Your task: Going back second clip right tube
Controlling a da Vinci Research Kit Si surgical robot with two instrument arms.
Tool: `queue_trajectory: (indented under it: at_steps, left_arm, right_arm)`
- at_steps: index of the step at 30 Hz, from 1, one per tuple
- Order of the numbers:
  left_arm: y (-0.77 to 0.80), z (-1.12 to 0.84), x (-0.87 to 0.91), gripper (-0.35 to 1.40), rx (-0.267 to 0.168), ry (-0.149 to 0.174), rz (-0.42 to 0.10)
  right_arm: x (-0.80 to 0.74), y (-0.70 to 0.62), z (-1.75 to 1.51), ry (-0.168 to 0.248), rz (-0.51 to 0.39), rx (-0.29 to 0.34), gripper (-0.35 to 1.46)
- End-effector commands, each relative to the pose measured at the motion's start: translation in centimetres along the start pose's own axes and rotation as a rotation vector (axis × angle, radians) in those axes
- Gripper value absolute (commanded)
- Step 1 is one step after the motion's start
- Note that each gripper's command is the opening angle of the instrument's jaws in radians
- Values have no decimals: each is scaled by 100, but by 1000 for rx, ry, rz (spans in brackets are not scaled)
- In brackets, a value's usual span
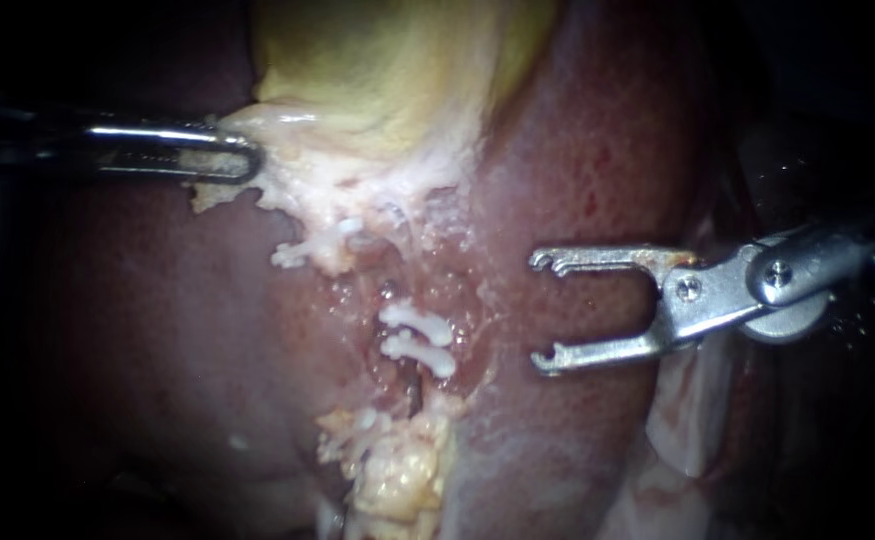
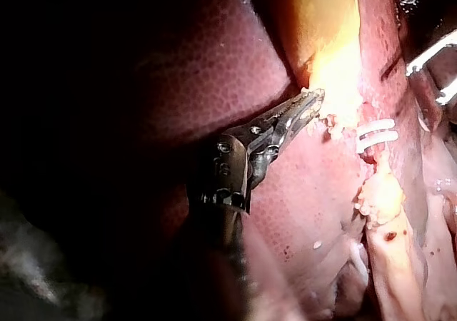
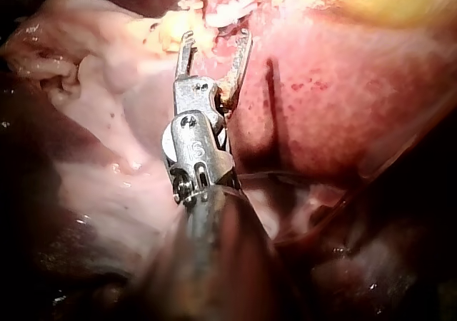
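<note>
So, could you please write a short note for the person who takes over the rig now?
Left instrument: jaws shut on pale tissue at the gallbladder edge.
Right instrument: jaws open, empty, over the liver, beside the clips, not touching them.
Done: two white clips sit side by side on the tube.
Left to do: probably only to draw the right instrument back.

This is a surgical setting, seen close under a narrow light with darkness all round. A dark red liver [image 1: 577, 150] fills the view, and a yellow gallbladder [image 1: 387, 70] lies against it. Two white clips [image 1: 415, 322] sit across a tube [image 1: 413, 392] in the liver's pale cleft. Slender steel tools reach over the liver, the left instrument [image 1: 252, 160] and the right instrument [image 1: 545, 311].
</note>
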Motion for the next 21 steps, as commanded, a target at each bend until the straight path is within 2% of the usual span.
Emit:
queue_trajectory:
  at_steps: [1, 6, 9, 21]
  left_arm:
    - [0, 5, -2, -35, -2, -9, 3]
    - [0, 28, -11, -35, -13, -22, 9]
    - [1, 34, -12, -35, -20, -24, 10]
    - [1, 34, -12, -35, -21, -24, 11]
  right_arm:
    - [0, 0, 0, 0, 0, 0, 50]
    - [0, 0, 1, 0, 0, 0, 50]
    - [0, 0, 1, 0, 0, 0, 50]
    - [0, 0, 1, 0, 0, 0, 50]
